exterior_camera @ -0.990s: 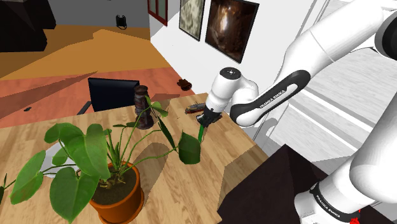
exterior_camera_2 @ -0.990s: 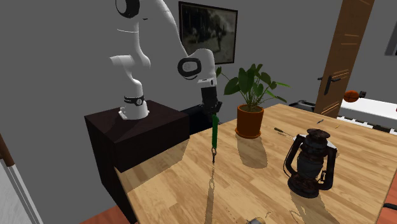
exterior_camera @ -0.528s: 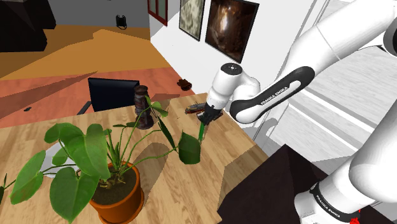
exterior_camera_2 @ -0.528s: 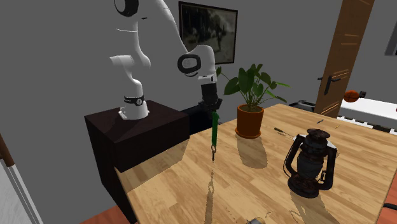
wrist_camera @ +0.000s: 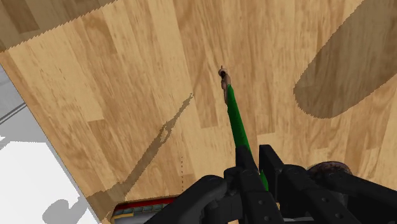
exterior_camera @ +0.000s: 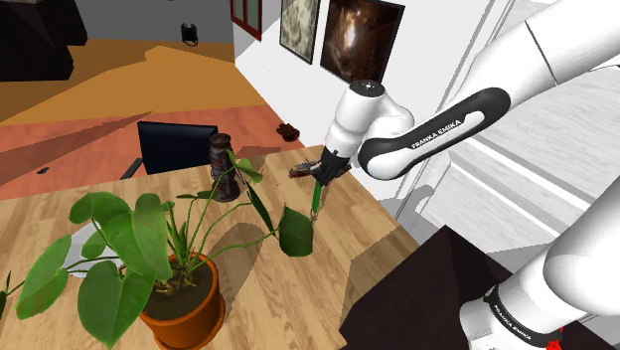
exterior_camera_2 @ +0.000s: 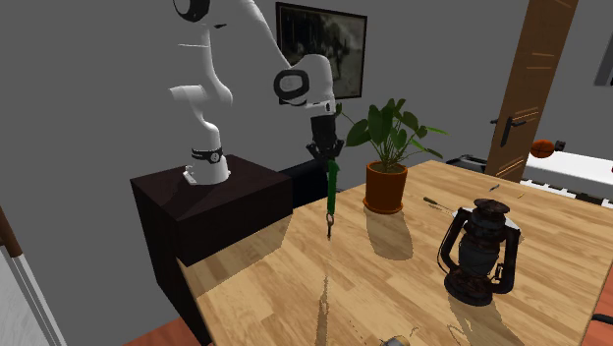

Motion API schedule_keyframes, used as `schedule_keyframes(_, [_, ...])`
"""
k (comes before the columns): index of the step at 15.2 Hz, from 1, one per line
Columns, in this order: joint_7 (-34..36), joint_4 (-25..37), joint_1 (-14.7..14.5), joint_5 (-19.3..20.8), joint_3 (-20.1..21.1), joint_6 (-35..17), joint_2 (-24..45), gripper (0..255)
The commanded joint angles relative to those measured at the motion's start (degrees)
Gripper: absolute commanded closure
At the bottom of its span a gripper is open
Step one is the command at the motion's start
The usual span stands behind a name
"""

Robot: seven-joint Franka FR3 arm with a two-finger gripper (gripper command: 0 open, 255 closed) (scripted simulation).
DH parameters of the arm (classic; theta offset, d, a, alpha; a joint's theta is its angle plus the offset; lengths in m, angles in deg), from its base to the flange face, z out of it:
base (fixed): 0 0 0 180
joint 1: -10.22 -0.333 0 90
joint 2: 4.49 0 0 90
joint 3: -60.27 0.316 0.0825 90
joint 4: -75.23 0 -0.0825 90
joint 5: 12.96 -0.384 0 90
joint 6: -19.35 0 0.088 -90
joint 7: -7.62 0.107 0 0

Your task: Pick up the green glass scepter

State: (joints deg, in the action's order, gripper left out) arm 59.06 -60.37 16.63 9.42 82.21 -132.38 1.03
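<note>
- The tabletop is made of light wooden planks with the grain showing, and soft shadows fall across it.
- A potted plant with broad green leaves stands upright in an orange-brown pot at the far side in the second exterior view.
- A dark, rusty lantern stands upright to the right, well apart from the pot.
- A thin dark item lies flat between them, too small to name.

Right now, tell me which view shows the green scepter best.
The second exterior view: the whole green scepter hangs from the claw, clear above the wooden table. The wrist view looks down its length, foreshortened; the shoulder view shows a short green piece near the plant.
</note>
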Motion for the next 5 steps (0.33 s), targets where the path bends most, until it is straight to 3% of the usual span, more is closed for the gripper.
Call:
schedule_keyframes(1, [-1.45,0.22,0.18,-1.73,0.37,1.20,-1.22,255])
schedule_keyframes(5, [-2.93,0.50,0.25,-3.53,0.65,2.59,-2.61,255])
